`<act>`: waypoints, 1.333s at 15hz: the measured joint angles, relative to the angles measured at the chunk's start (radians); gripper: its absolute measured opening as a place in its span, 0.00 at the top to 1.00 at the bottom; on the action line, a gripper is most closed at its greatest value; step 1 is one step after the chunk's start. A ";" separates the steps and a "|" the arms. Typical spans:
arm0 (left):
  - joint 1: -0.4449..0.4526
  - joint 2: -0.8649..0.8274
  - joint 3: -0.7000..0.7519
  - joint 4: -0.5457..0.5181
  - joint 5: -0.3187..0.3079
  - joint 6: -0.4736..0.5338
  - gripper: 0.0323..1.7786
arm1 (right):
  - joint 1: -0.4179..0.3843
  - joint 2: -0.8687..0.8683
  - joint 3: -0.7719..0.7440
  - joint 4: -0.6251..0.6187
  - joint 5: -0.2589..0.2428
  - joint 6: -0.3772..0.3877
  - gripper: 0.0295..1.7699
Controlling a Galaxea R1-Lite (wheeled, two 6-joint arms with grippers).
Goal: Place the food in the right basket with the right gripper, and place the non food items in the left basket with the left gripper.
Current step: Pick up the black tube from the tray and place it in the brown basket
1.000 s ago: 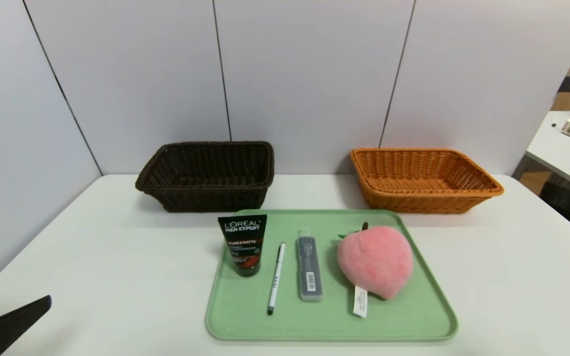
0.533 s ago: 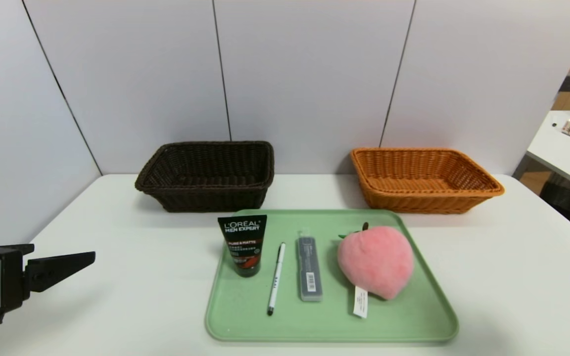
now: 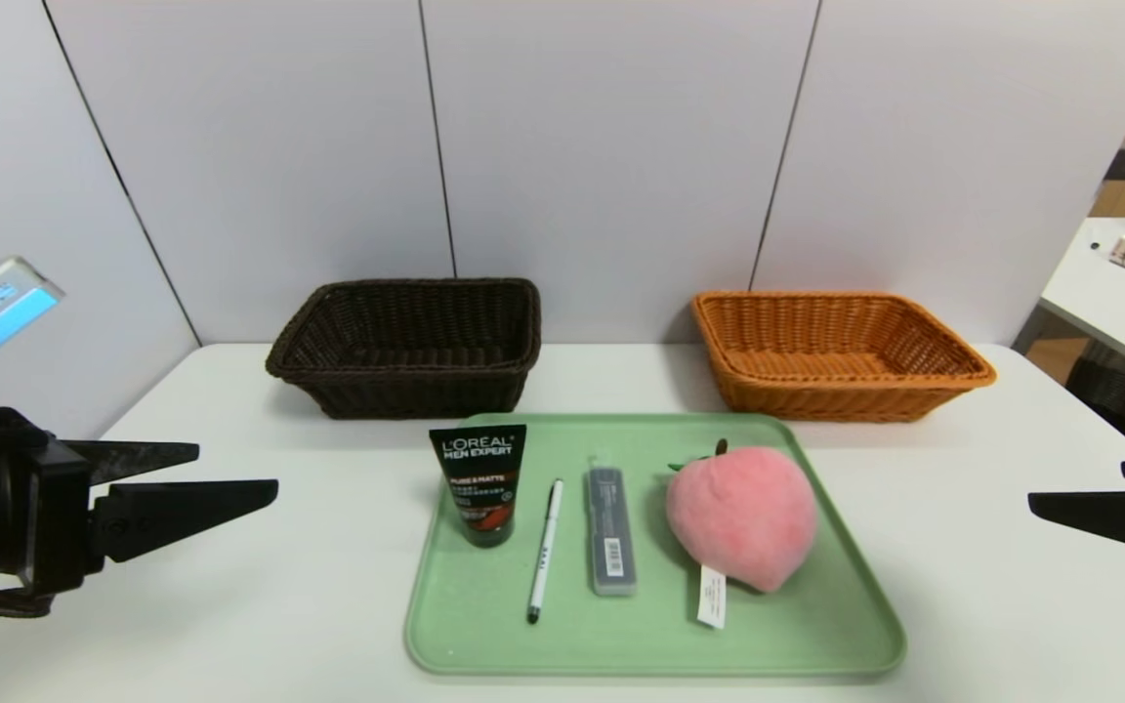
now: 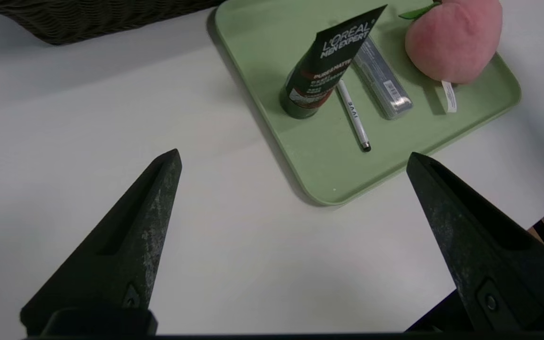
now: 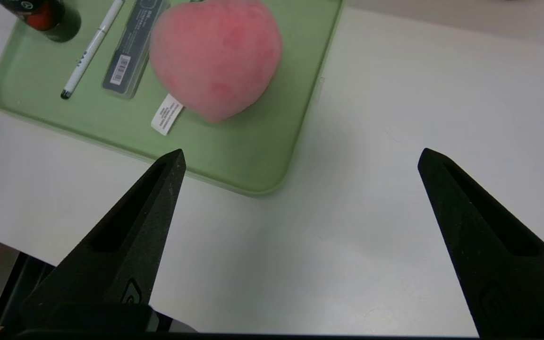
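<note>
Both sets of jaws stand spread wide and hold nothing. From where I stand, the left gripper (image 3: pixel 235 472) hovers over the white counter (image 3: pixel 260 586) to the left of the pale green plastic tray (image 3: pixel 846 635), and the right gripper (image 3: pixel 1075 488) hovers over the counter to the tray's right; neither touches anything.

Four things sit on the one tray: one black upright tube of face wash (image 3: pixel 480 482) at its left side, one slim white pen (image 3: pixel 544 549) lying beside it, one flat grey case with a barcode label (image 3: pixel 610 529), and one pink plush peach (image 3: pixel 740 515) with a white tag, on the right. Behind the tray stand two woven baskets, well apart: one dark brown wicker basket (image 3: pixel 406 347) on the left, one orange wicker basket (image 3: pixel 836 351) on the right.

The right arm is cut off by the picture's edge, only its black fingertips (image 3: pixel 1051 508) showing. Small print on the case is unreadable.
</note>
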 joint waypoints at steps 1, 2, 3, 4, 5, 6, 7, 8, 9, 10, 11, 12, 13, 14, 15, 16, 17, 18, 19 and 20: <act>-0.020 0.018 0.017 -0.034 -0.003 0.021 0.05 | 0.024 0.002 0.004 -0.002 -0.001 -0.004 0.04; -0.040 0.039 0.037 -0.081 -0.004 0.047 0.05 | 0.043 0.004 0.006 -0.017 -0.001 -0.002 0.04; -0.064 0.061 0.057 -0.137 -0.006 0.076 0.05 | 0.060 0.006 0.010 -0.044 0.000 0.000 0.04; -0.087 0.087 0.074 -0.187 -0.009 0.103 0.05 | 0.079 0.009 0.016 -0.080 -0.001 0.001 0.04; -0.104 0.111 0.082 -0.217 -0.012 0.118 0.05 | 0.097 0.013 0.021 -0.111 -0.001 0.001 0.04; -0.119 0.135 0.088 -0.229 -0.022 0.124 0.05 | 0.115 0.017 0.023 -0.128 -0.001 0.001 0.04; -0.129 0.157 0.090 -0.231 -0.042 0.129 0.05 | 0.133 0.021 0.025 -0.129 0.000 0.000 0.04; -0.134 0.177 0.091 -0.235 -0.070 0.146 0.05 | 0.157 0.026 0.026 -0.131 0.001 0.001 0.04; -0.137 0.196 0.093 -0.246 -0.095 0.168 0.05 | 0.178 0.030 0.026 -0.132 0.003 0.000 0.04; -0.137 0.215 0.100 -0.271 -0.114 0.191 0.05 | 0.201 0.037 0.024 -0.132 0.004 -0.001 0.04; -0.138 0.230 0.107 -0.299 -0.124 0.205 0.05 | 0.220 0.043 0.023 -0.133 0.004 -0.001 0.04; -0.140 0.250 0.115 -0.333 -0.133 0.217 0.05 | 0.237 0.050 0.023 -0.133 0.004 -0.002 0.04; -0.146 0.272 0.122 -0.366 -0.137 0.232 0.05 | 0.250 0.057 0.023 -0.132 0.004 -0.001 0.04; -0.156 0.298 0.129 -0.399 -0.140 0.243 0.05 | 0.257 0.062 0.023 -0.131 0.004 0.000 0.04; -0.170 0.324 0.136 -0.433 -0.142 0.248 0.05 | 0.261 0.067 0.023 -0.132 0.004 0.000 0.04; -0.183 0.350 0.144 -0.471 -0.145 0.250 0.05 | 0.263 0.071 0.023 -0.132 0.004 0.000 0.04; -0.191 0.374 0.152 -0.509 -0.154 0.251 0.05 | 0.264 0.073 0.022 -0.131 0.003 0.000 0.04; -0.194 0.397 0.162 -0.550 -0.177 0.253 0.05 | 0.264 0.076 0.023 -0.131 0.002 0.001 0.04; -0.195 0.422 0.175 -0.597 -0.210 0.254 0.05 | 0.264 0.079 0.028 -0.130 0.002 0.002 0.04; -0.195 0.444 0.187 -0.641 -0.227 0.255 0.05 | 0.265 0.080 0.034 -0.130 0.002 0.002 0.04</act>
